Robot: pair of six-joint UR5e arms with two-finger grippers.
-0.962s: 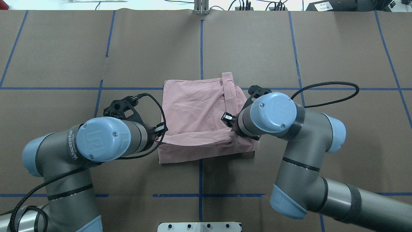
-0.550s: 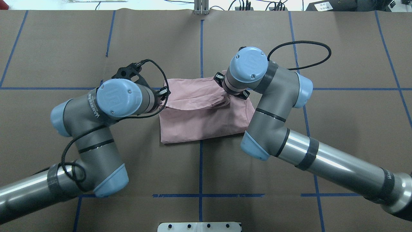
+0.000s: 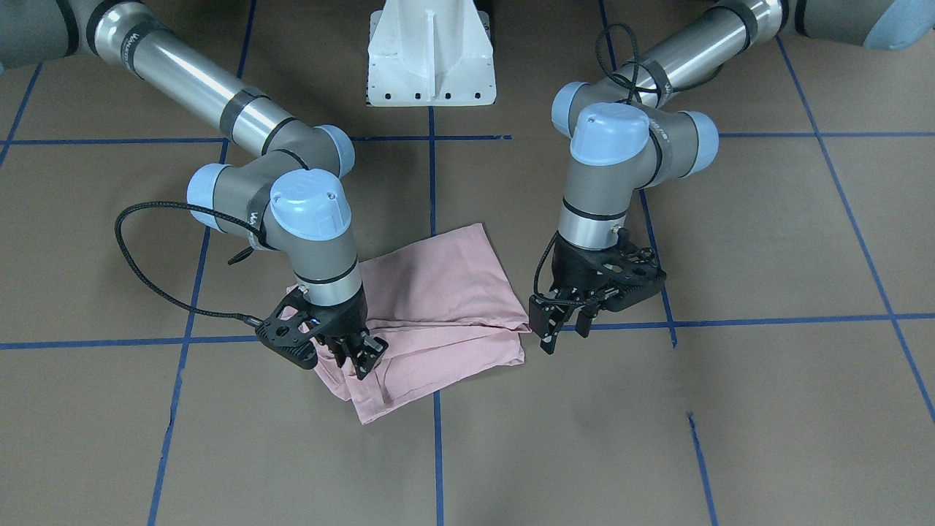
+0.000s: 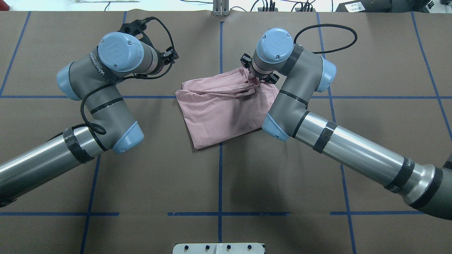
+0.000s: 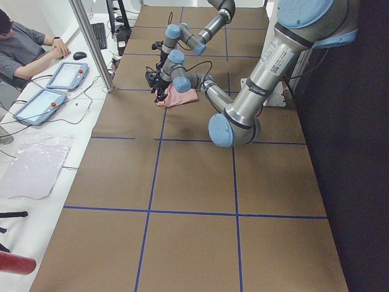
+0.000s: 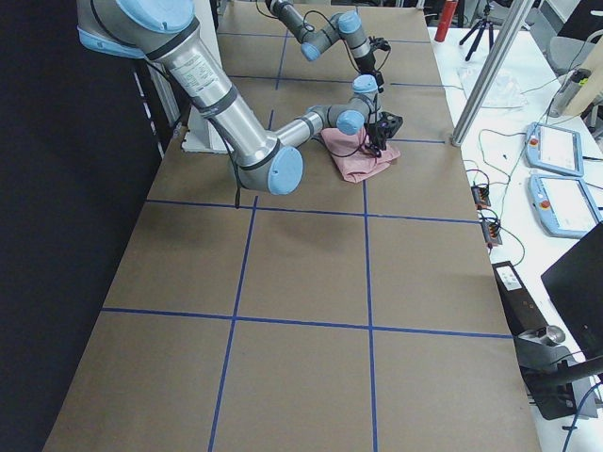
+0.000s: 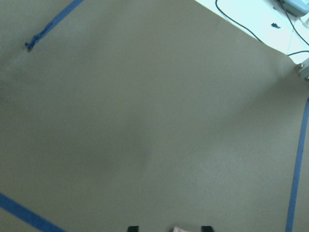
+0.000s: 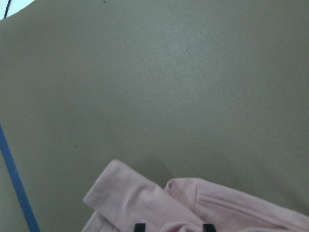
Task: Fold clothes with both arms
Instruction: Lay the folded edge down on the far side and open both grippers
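Both arms swung outward; left pincer [image 3: 561, 332] released, right pincer [image 3: 356, 358] releasing the T-shirt [image 4: 226, 109] on taped table [image 4: 317, 158].

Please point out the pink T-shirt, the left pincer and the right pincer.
pink T-shirt [image 4: 226, 113]: overhead exterior view, flat middle of the cloth.
left pincer [image 3: 564, 331]: exterior front-facing view, between its fingertips.
right pincer [image 3: 356, 358]: exterior front-facing view, between its fingertips.

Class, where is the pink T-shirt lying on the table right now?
In the overhead view the T-shirt lies folded near the table's middle, across the central blue tape line, its far corner under the right gripper.
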